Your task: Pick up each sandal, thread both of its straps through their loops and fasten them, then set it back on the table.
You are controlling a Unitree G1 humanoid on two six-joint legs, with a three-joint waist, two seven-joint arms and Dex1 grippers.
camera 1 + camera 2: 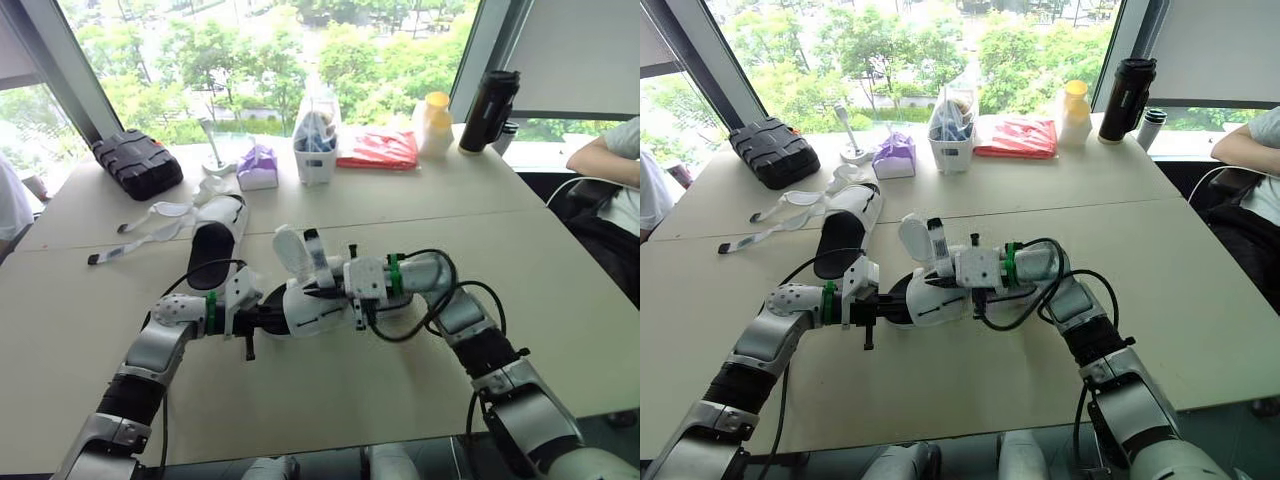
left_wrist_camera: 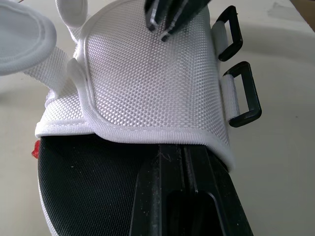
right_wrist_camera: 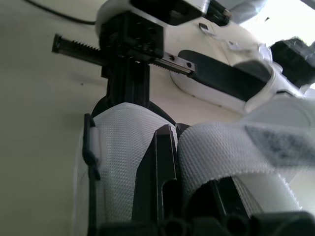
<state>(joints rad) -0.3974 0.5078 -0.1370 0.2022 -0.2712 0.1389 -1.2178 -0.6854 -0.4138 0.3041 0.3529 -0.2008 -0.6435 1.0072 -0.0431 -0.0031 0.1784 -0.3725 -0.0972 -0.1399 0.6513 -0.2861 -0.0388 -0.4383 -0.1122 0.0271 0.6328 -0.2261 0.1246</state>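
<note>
Sandal point(image 1: 318, 312) held between bent arms: left gripper point(image 1: 268, 314) clamps it, right gripper point(image 1: 326, 288) its strap point(image 3: 224, 147).

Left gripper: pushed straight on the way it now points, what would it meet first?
The white sandal it grips: the left gripper points into its mesh upper, the right gripper probably just beyond.

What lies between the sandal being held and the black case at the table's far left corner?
The other sandal lies there on the table, its unfastened white straps trailing off to the left; the left eye view shows it.
</note>
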